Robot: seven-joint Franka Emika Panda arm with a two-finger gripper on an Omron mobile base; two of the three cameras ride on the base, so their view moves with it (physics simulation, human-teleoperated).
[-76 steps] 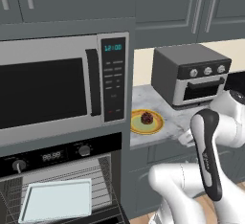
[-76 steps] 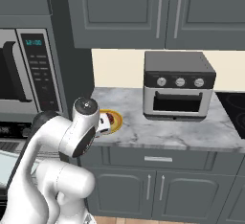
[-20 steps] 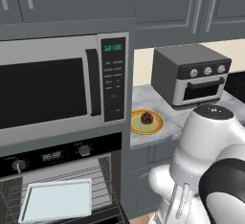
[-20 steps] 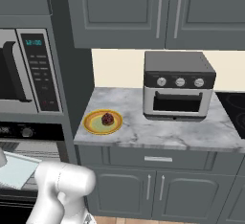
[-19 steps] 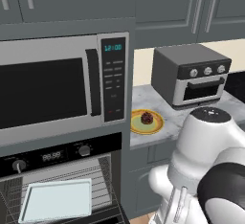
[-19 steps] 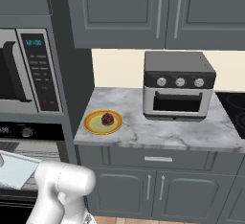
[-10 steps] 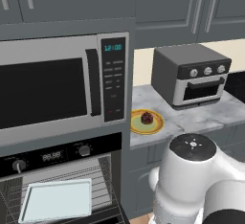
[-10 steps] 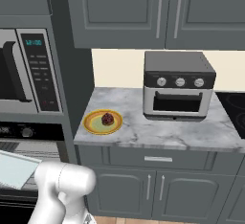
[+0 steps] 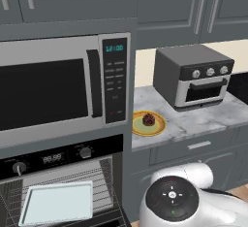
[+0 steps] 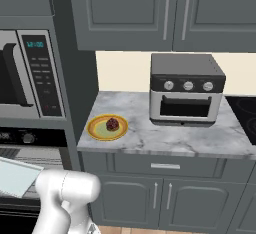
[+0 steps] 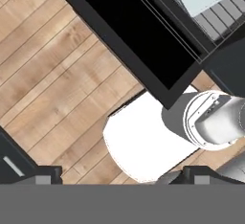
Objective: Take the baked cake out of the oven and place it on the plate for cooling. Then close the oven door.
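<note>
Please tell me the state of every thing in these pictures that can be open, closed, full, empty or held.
oven door: open, folded down flat.
oven: open, baking tray on its rack.
baked cake: on the plate, not held.
plate: on the counter, holding the cake.
toaster oven: closed.
microwave: closed.
gripper: open, empty.

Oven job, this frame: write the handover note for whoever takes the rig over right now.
Gripper: open, holding nothing, pointing down over the wood floor beside the lowered oven door.
Baked cake: sits on the plate on the marble counter, left of the toaster oven.
Oven: open, with the baking tray on its rack.
Done: cake on plate.
Left: swing the oven door up and shut.
</note>
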